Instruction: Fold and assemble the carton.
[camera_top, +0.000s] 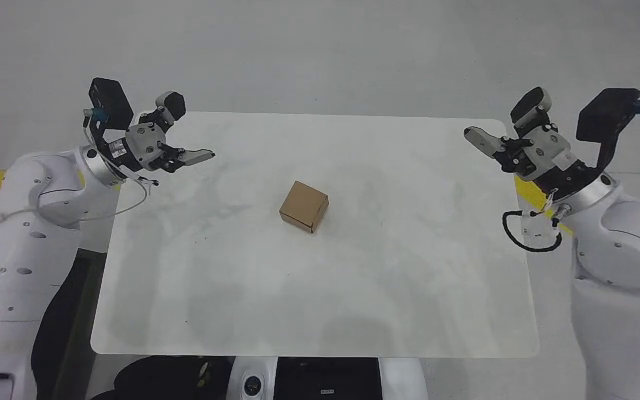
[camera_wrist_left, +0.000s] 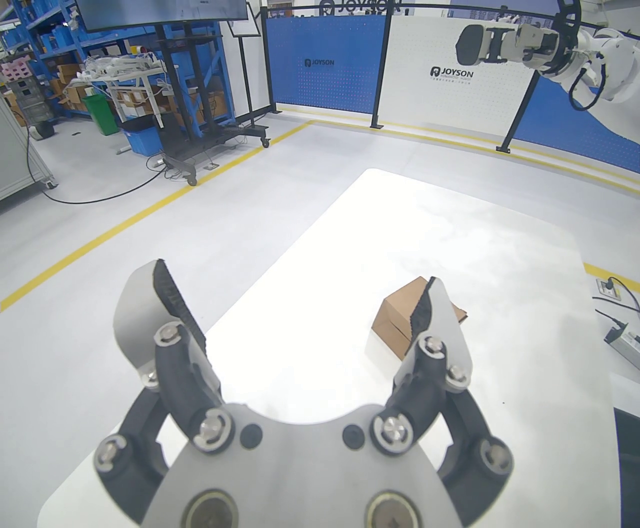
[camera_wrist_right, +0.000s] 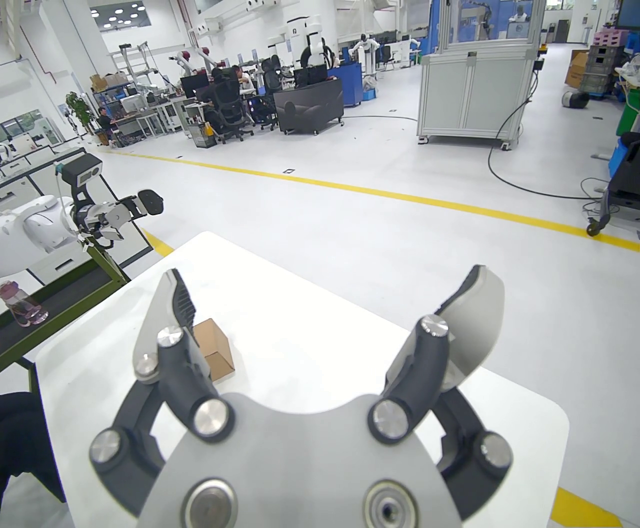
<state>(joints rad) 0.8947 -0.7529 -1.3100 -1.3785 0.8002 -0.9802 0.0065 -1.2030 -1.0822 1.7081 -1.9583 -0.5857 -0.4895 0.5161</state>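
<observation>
A small brown carton (camera_top: 304, 206) stands closed, as a cube, near the middle of the white table (camera_top: 400, 300). It also appears in the left wrist view as the carton (camera_wrist_left: 395, 320) and in the right wrist view as the carton (camera_wrist_right: 216, 347). My left gripper (camera_top: 190, 140) hovers over the table's far left corner, open and empty, well away from the carton; its own view shows the left gripper (camera_wrist_left: 295, 282). My right gripper (camera_top: 492, 140) hangs at the far right edge, open and empty, with its own view showing the right gripper (camera_wrist_right: 325, 287).
The table's surface around the carton is bare white. A green-framed bench (camera_wrist_right: 80, 295) with a pink bottle (camera_wrist_right: 20, 310) stands beyond the table's left side. Cables and a power strip (camera_wrist_left: 620, 340) lie on the floor to the right.
</observation>
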